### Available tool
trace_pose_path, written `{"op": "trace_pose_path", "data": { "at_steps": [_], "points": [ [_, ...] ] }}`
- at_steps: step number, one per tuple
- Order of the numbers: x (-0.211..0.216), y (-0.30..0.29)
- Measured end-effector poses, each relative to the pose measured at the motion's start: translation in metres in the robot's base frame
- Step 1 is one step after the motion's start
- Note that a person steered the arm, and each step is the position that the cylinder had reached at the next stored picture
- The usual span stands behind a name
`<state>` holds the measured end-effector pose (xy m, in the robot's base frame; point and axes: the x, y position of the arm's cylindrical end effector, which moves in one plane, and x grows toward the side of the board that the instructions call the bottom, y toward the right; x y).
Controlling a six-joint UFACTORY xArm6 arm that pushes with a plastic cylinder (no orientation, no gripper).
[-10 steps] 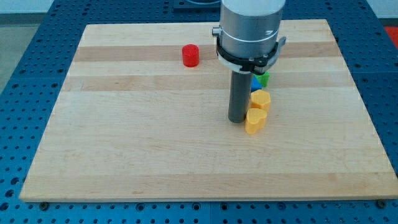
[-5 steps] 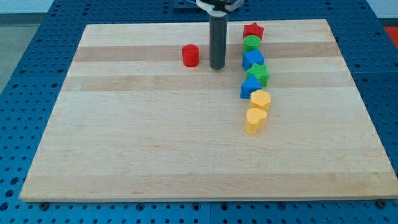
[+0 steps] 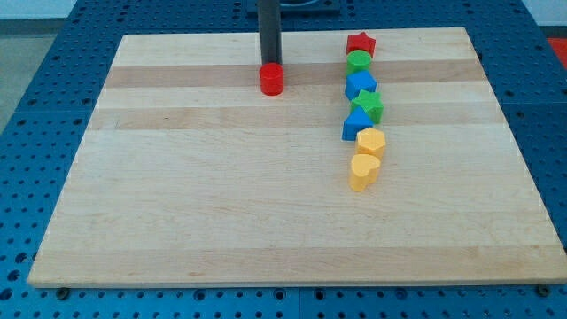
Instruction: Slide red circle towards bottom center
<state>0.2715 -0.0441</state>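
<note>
1. Eight blocks on the wooden board (image 3: 221, 204), seven of them strung in a line near the right side.
2. Red circle (image 3: 272, 79) alone, close to the top edge, a little left of centre, well apart from the line.
3. My tip (image 3: 269, 64) right behind the red circle, on its top-edge side, seemingly touching; rod upright. No jaws to open or close here, just a bare rod.
4. Line from top edge downward: red star (image 3: 361, 43), green circle (image 3: 359, 61), blue block (image 3: 361, 85), green star (image 3: 368, 105), blue triangle (image 3: 355, 125), yellow hexagon (image 3: 371, 141), yellow heart (image 3: 363, 171).
5. Neighbours in that line touching or nearly so.
</note>
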Motion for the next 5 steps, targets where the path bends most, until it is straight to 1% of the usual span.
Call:
{"op": "trace_pose_path", "data": {
  "at_steps": [2,3,5],
  "points": [
    [0.000,0.000],
    [0.009,0.000],
    [0.063,0.000]
  ]
}}
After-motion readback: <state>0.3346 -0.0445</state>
